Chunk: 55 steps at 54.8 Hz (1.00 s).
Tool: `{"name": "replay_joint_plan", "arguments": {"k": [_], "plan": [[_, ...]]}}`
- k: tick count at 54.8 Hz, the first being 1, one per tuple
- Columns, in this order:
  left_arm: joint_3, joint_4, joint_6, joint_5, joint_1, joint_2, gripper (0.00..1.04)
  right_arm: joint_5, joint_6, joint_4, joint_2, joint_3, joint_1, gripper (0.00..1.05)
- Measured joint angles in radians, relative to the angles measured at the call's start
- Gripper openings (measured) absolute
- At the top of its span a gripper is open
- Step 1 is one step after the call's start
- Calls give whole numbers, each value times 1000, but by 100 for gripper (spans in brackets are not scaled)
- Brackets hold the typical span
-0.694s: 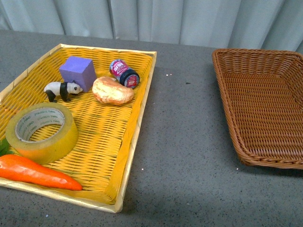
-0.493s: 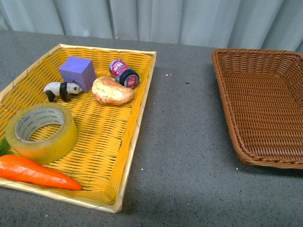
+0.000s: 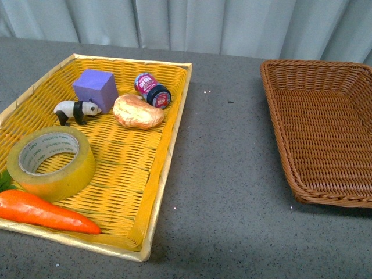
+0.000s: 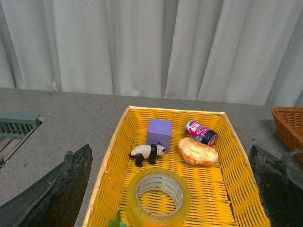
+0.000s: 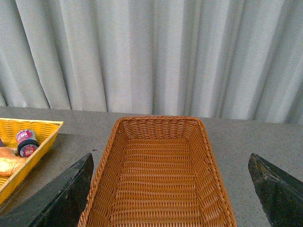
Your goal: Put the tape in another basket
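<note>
Soft, even light falls from above in all three views, so the table (image 3: 232,192) takes only faint, blurred-edged shadows along the near sides of the yellow tray (image 3: 179,110) and the basket (image 3: 325,195). The tape (image 3: 52,168) and the carrot (image 3: 40,212) carry a mild sheen without hard glare. The front view is a little soft and grainy, while both wrist views are crisp in the middle, with the fingers (image 4: 52,194) of the left end effector (image 4: 170,147) and the fingers (image 5: 52,194) of the right end effector (image 5: 171,155) showing as dark, underexposed, slightly blurred wedges at the picture corners.
</note>
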Motion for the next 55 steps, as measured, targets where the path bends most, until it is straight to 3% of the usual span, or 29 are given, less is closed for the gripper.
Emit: {"name": "replay_joint_plan", "arguments": {"k": [55], "plan": [[0, 0, 0, 0, 0, 0, 98, 0, 0, 0, 0, 0, 0, 96]]}}
